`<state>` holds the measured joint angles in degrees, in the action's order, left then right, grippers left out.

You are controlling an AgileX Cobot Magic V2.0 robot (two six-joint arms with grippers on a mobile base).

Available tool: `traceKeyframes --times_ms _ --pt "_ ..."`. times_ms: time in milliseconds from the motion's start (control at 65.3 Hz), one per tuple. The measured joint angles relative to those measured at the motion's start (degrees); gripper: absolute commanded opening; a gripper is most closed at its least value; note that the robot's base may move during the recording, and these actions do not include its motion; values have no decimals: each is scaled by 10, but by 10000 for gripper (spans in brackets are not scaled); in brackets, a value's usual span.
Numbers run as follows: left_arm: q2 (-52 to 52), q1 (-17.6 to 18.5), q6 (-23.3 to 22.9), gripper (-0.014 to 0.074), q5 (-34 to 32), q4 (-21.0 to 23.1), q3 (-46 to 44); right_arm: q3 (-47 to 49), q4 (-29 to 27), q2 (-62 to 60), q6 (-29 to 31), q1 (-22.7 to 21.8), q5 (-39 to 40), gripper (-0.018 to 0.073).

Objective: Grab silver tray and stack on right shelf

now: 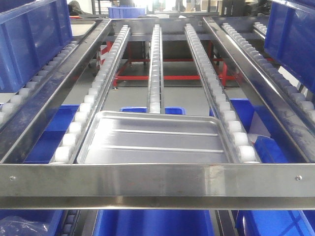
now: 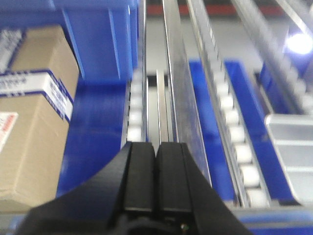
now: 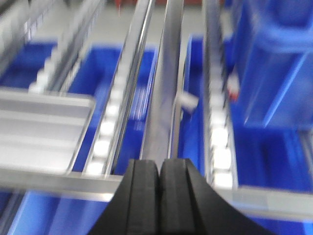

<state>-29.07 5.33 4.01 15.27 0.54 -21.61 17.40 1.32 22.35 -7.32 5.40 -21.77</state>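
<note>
Currently: right shelf [image 1: 256,83] fills the view. Silver tray [image 1: 155,140] lies flat on its rollers, near end, just behind the front bar [image 1: 157,179]. Left gripper [image 2: 156,147] and right gripper [image 3: 159,164] both clenched, empty.

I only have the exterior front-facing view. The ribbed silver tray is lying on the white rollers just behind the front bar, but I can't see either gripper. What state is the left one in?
Observer: The left wrist view shows the left gripper shut and holding nothing.
Operator: And the right one?
Observer: The right gripper is also shut and empty, though that view is blurred.
Operator: Where is the tray relative to them?
Observer: The silver tray lies to the right of the left gripper and to the left of the right gripper, and it touches neither.
</note>
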Motion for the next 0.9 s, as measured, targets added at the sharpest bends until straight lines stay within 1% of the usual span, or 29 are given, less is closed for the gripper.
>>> traceKeyframes --times_ms 107,199,245,321,383,444,490,551,597,643,689,735,780,796,811,826,857,888,903 --pt "-103 0 0 -101 88 17 -72 69 -6 101 0 19 -48 48" --pt "-180 0 0 -101 166 60 -133 108 -13 183 0 27 -59 48" --pt "-211 0 0 -101 189 86 -157 119 -26 216 0 28 -59 48" --pt "-253 0 0 -101 205 132 -179 128 -52 267 0 28 -61 48" --pt "-288 0 0 -101 206 173 -187 130 -90 300 0 28 -61 48" --pt "-318 0 1 -101 204 198 -192 132 -135 326 0 28 -54 48" --pt "-343 3 5 -101 205 207 -197 138 -161 347 0 28 -53 50" --pt "-369 12 6 -99 210 208 -212 152 -180 381 -1 28 -62 58" --pt "-386 28 7 -92 211 208 -225 169 -186 408 -1 28 -74 57" --pt "-401 52 7 -93 208 209 -237 189 -189 435 -1 30 -84 57" --pt "-417 87 -2 -93 195 201 -251 209 -188 460 -1 36 -89 57" --pt "-436 125 -40 -93 184 170 -268 235 -185 488 -1 47 -89 57" --pt "-456 159 -95 -93 180 122 -284 256 -184 507 -3 60 -86 59" --pt "-462 169 -123 -93 179 105 -289 261 -184 512 -5 64 -85 59" --pt "-472 183 -143 -93 179 78 -296 269 -184 520 -7 70 -83 60" --pt "-478 192 -174 -93 179 60 -300 273 -184 525 -12 74 -80 60" --pt "-492 214 -213 -93 179 16 -310 283 -184 535 -19 83 -75 60" --pt "-514 232 -266 -93 182 -23 -326 296 -183 551 -33 92 -66 60" --pt "-522 239 -281 -93 183 -37 -332 300 -181 556 -38 98 -63 60"
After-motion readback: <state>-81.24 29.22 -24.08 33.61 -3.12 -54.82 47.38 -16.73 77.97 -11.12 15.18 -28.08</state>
